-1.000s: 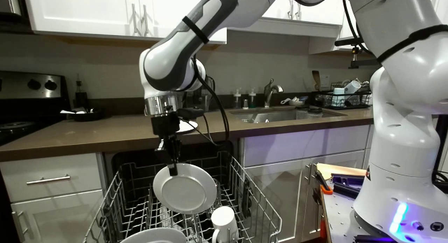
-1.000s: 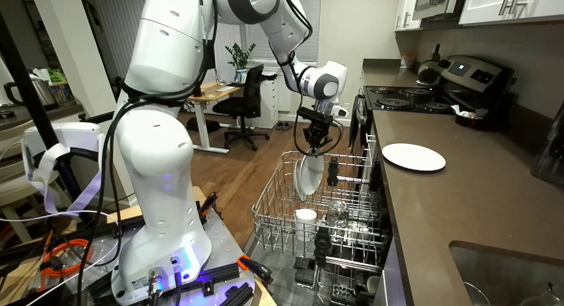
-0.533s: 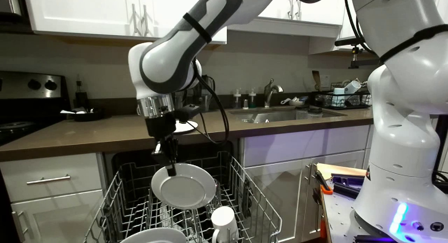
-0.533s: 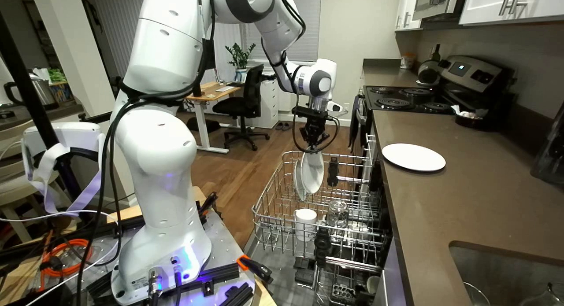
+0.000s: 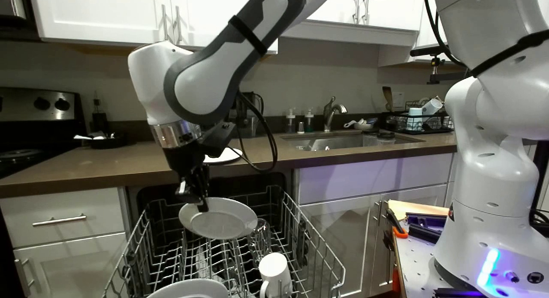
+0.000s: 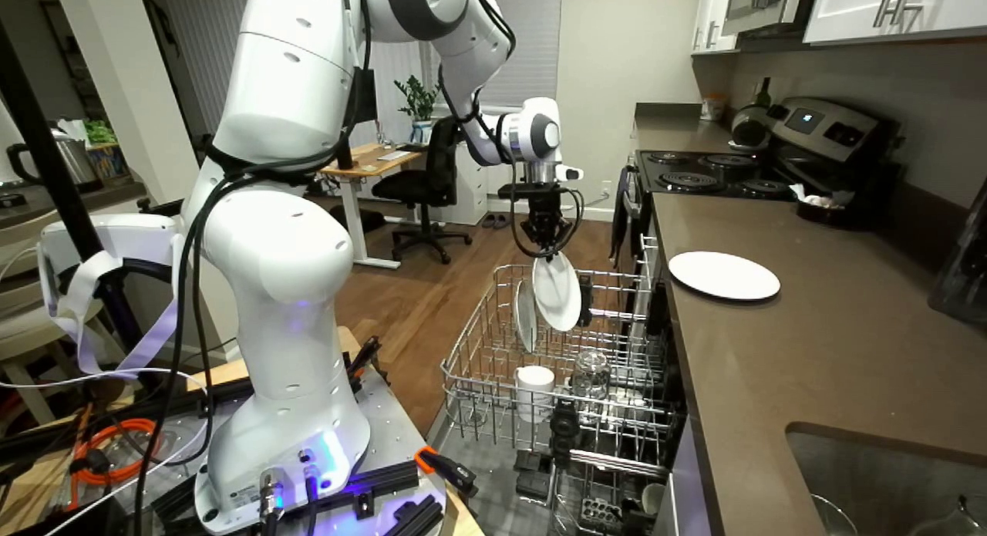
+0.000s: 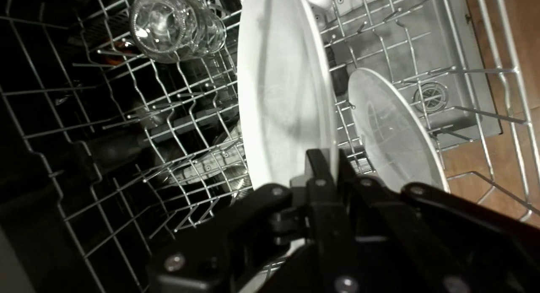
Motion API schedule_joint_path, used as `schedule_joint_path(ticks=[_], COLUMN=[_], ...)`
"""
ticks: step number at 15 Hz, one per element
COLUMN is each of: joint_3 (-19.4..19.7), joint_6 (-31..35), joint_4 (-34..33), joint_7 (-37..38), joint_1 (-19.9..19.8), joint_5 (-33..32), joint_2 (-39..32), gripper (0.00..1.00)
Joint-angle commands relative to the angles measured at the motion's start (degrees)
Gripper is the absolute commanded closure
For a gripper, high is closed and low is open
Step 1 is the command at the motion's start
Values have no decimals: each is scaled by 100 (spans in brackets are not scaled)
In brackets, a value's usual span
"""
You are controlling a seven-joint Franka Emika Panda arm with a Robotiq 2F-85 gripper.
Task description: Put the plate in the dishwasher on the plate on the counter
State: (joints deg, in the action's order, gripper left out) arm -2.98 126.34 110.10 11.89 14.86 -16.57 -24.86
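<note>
Clamped at its rim between the fingers (image 5: pixel 203 206), the white plate (image 5: pixel 225 222) hangs over the dishwasher rack (image 5: pixel 317 236), long axis slanting down rightward in both exterior views, gripped edge partly hidden.

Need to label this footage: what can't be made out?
Held plate: cut off by the top edge in the wrist view.
Counter plate: partly hidden by the gripper in an exterior view.
Sink: cut off by right and bottom edges in an exterior view.
Black dish: contents too small in both exterior views.
</note>
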Motion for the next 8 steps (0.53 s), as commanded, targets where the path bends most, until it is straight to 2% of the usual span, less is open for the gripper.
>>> schedule_joint_path(ticks=[1,3,8], joint_3=[111,15,12], joint_6=[-56,-15,-14], joint_4=[-58,-34,-32], joint_7=[509,317,320], joint_1=[196,93,96], joint_5=[-443,-254,-247], joint_2=[79,-3,-76], gripper=[94,95,93])
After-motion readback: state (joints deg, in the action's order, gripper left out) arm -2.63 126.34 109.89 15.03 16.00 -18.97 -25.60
